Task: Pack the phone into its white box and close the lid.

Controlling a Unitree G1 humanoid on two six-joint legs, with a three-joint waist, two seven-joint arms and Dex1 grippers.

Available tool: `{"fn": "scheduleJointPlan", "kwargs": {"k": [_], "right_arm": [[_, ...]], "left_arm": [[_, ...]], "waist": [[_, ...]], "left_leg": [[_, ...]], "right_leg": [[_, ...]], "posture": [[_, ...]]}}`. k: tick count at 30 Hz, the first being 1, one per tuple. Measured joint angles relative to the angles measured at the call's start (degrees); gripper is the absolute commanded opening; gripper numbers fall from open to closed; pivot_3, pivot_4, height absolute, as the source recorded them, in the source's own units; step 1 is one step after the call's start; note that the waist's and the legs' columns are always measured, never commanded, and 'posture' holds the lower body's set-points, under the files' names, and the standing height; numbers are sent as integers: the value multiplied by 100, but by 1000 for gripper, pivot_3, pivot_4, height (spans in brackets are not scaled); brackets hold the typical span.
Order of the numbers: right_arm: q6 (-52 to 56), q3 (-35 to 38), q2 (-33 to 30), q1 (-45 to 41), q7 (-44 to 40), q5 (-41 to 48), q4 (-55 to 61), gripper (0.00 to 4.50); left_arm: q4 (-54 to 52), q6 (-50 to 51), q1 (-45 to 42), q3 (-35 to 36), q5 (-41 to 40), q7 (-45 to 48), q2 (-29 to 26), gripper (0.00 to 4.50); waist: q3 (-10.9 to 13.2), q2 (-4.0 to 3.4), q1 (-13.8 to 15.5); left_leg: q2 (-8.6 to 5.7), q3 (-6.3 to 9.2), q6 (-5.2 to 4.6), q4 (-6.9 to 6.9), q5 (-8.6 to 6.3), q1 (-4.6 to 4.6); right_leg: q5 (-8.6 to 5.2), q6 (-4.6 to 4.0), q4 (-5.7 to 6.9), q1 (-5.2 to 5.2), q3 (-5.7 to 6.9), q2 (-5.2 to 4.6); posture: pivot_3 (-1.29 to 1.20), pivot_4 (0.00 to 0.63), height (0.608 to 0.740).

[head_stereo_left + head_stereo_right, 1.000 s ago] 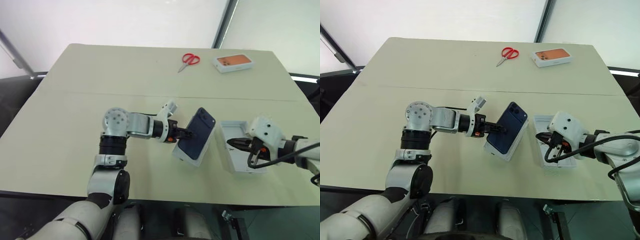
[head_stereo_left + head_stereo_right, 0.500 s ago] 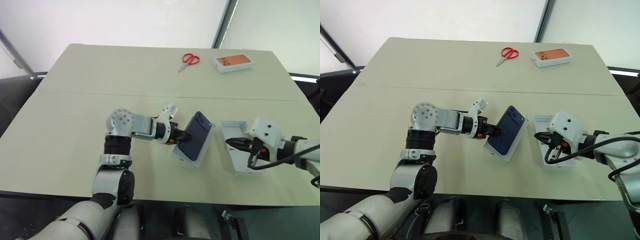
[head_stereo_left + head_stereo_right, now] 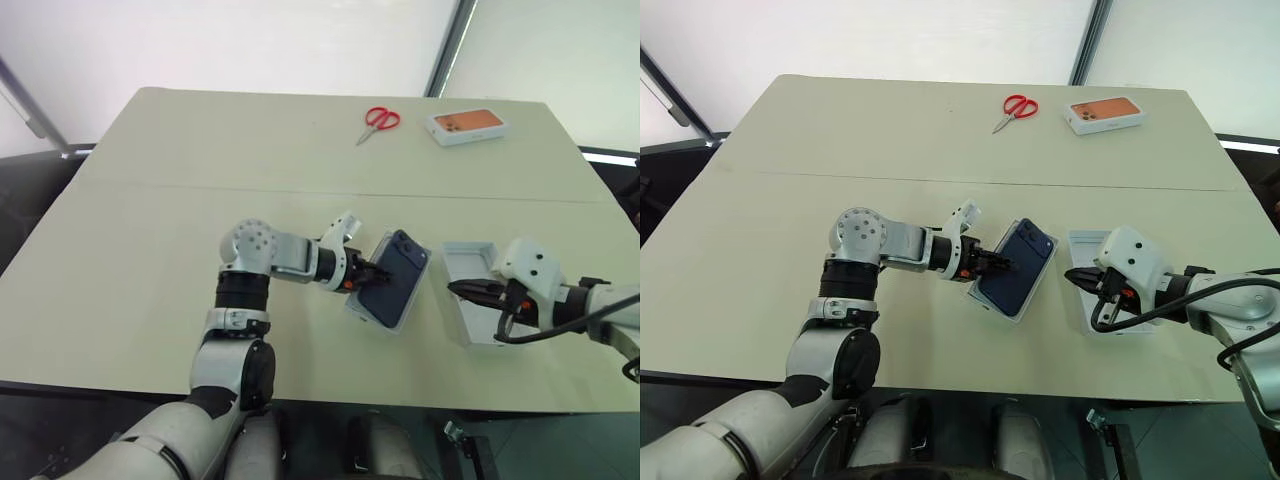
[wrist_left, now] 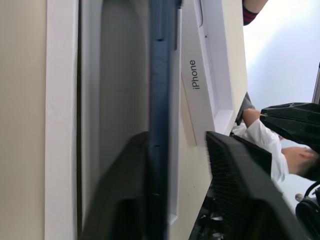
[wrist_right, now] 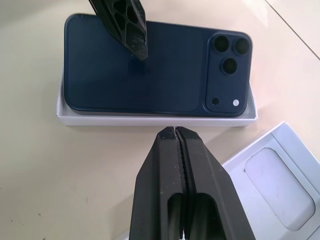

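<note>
Far back on the table (image 3: 150, 250) lie red scissors (image 3: 379, 121) and, near them, a closed white box with an orange phone picture (image 3: 467, 125). The lid (image 3: 480, 310) lies open side up just right of the white box (image 3: 372, 312). The phone (image 3: 392, 279) is dark blue with round camera lenses at one corner, and it leans tilted in the white box near the middle of the table. The left gripper (image 3: 368, 274) has its fingers spread, one on each side of the phone's edge. The right gripper (image 5: 175, 137) is squeezed shut on nothing, over the lid.
</note>
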State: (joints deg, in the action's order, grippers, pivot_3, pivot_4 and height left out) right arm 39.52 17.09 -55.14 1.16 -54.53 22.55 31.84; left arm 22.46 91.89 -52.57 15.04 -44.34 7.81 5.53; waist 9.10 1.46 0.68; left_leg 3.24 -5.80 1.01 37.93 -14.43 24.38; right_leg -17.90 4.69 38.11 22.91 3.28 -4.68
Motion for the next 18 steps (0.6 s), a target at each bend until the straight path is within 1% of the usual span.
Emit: {"fn": "scheduleJointPlan", "kwargs": {"k": [4,7,10,11,13,16,18], "right_arm": [[-2,-2,0,-13,34,29,0,0],[-6,-8,-1,-34,67,32,-3,0],[-23,-47,-1,-138,73,34,-14,0],[-39,-61,-1,-185,73,38,-24,0],[-50,-72,-1,-217,74,42,-65,0],[-57,-158,-1,-311,80,59,-83,0],[-67,-252,-5,-361,103,42,-123,0]], "left_arm": [[-95,13,1,-25,-17,179,-101,3292],[-317,14,19,-154,-271,328,-430,3292],[-690,13,71,-430,-656,478,-954,3292],[-838,14,101,-549,-852,552,-1246,3292],[-1032,13,148,-630,-1045,604,-1648,3292],[-1410,13,304,-762,-1112,699,-2127,3292],[-1765,-70,366,-886,-986,817,-2451,3292]], "waist": [[0,0,-4],[0,-1,-15],[-1,-2,-24],[-1,-2,-30],[-2,-3,-22],[-1,-2,-9],[-1,-2,-5]], "left_leg": [[0,1,0,0,0,0],[2,1,1,0,0,-2],[4,1,2,-1,1,-4],[5,1,2,0,1,-5],[6,2,3,0,2,-6],[5,2,3,1,2,-5],[5,3,3,1,2,-5]], "right_leg": [[0,0,0,0,0,0],[0,0,3,0,-1,1],[0,0,4,-1,-1,1],[0,0,4,-1,-2,1],[0,0,5,-3,-1,1],[0,0,2,-6,-1,-1],[0,0,2,-7,0,0]], "posture": [[0,150,728],[0,150,728],[0,150,728],[0,150,728],[0,150,728],[0,150,728],[0,150,728]]}}
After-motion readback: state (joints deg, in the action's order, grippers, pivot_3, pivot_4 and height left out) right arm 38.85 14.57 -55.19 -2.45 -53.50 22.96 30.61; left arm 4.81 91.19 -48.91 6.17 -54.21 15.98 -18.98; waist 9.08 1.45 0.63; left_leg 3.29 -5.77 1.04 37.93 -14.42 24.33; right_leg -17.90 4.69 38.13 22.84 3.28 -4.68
